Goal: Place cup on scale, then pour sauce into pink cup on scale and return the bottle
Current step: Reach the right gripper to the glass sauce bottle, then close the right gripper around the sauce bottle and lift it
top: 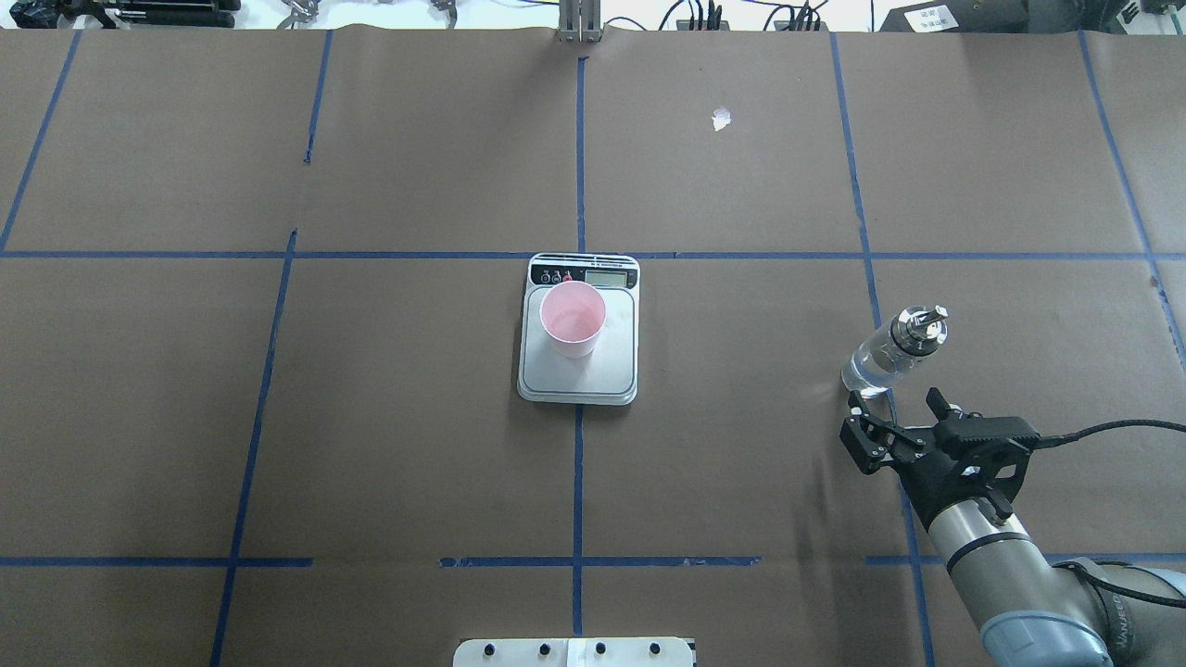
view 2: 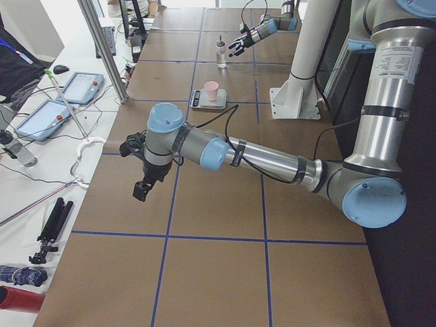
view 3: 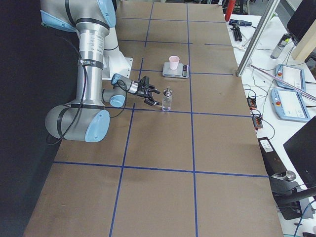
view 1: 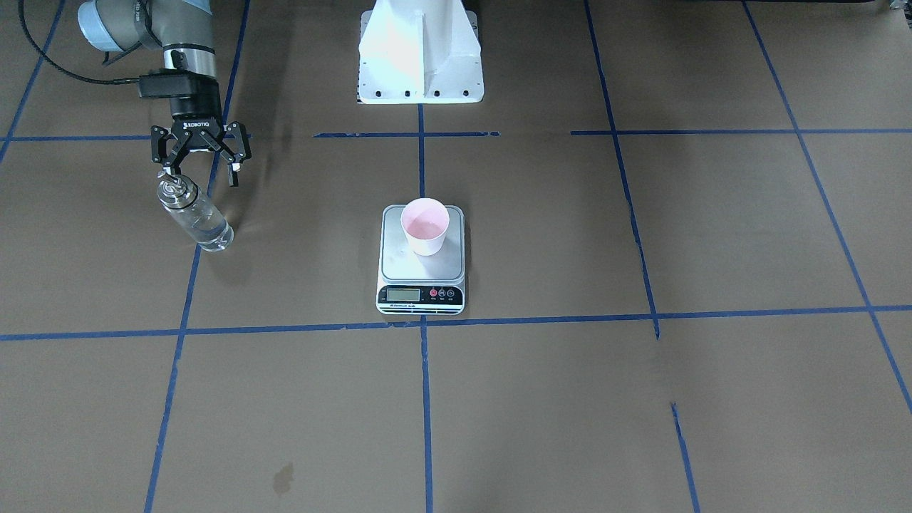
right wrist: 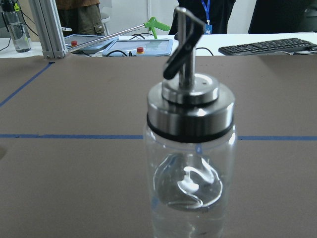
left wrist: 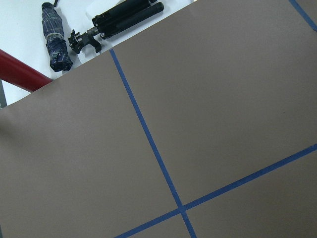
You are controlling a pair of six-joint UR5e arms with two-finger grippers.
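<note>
The pale pink cup (view 1: 425, 226) stands upright on the silver platform of the scale (view 1: 420, 274) at the table's middle; both also show in the overhead view, the cup (top: 573, 320) on the scale (top: 579, 375). The clear glass bottle (view 1: 196, 217) with its silver spout cap stands on the table at the robot's right, with clear sauce low inside it (right wrist: 190, 198). My right gripper (view 1: 199, 174) is open and empty just behind the bottle (top: 889, 357), not touching it. My left gripper (view 2: 141, 191) hangs over bare table far from the scale; it is open.
The white robot base (view 1: 420, 57) sits at the table's back edge. Blue tape lines grid the brown table. A black tripod (left wrist: 129, 17) and a folded umbrella (left wrist: 54, 37) lie beyond the table's left end. Operator desks line the far side (view 3: 291, 79).
</note>
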